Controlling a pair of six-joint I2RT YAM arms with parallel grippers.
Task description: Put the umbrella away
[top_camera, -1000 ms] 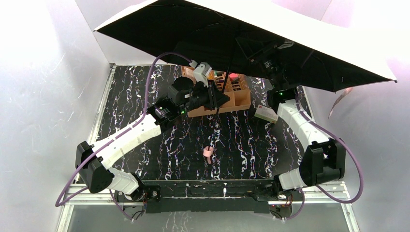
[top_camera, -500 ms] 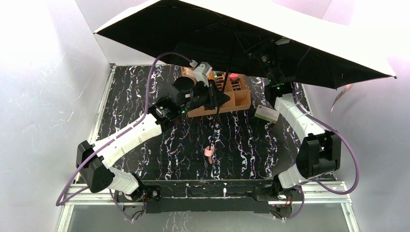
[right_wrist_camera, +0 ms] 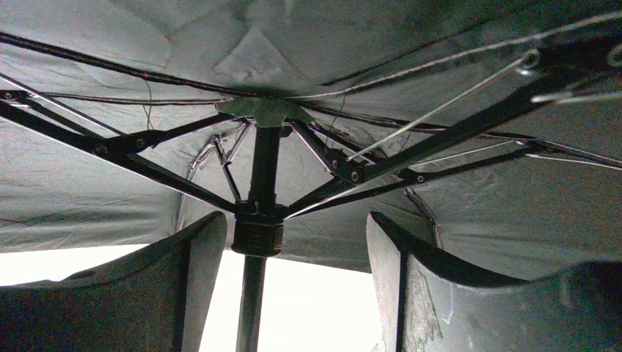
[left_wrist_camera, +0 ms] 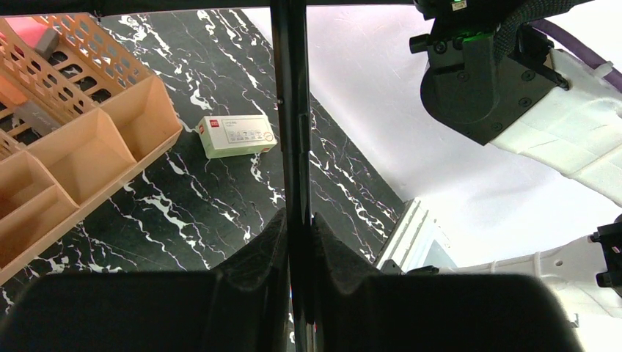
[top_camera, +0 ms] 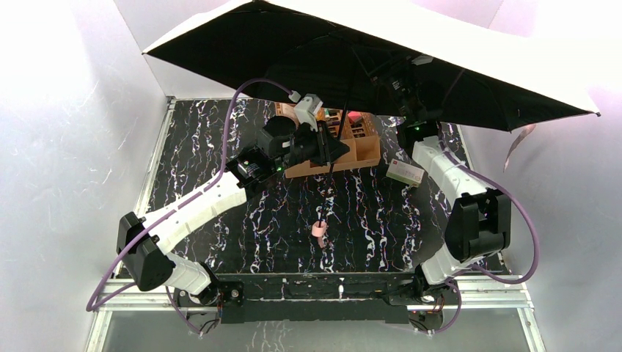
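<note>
The umbrella (top_camera: 308, 51) is open, its black underside spread over the back of the table with the pale side on top. Its thin shaft (top_camera: 339, 121) slants down to a pink handle (top_camera: 318, 230) just above the tabletop. My left gripper (top_camera: 334, 150) is shut on the shaft (left_wrist_camera: 290, 110), both fingers pressed to it (left_wrist_camera: 297, 220). My right gripper (top_camera: 400, 77) reaches up under the canopy and is open (right_wrist_camera: 293, 220). The black runner (right_wrist_camera: 257, 231) and ribs stand between its fingers, nearer the left one.
An orange desk organiser (top_camera: 363, 147) stands at the back centre behind the left gripper, also in the left wrist view (left_wrist_camera: 81, 139). A small white box (top_camera: 405, 173) lies right of it. White walls close in the left and right sides.
My right arm has swung left, bringing its gripper closer under the umbrella's hub. The left gripper keeps its hold on the shaft, and the handle has barely shifted.
</note>
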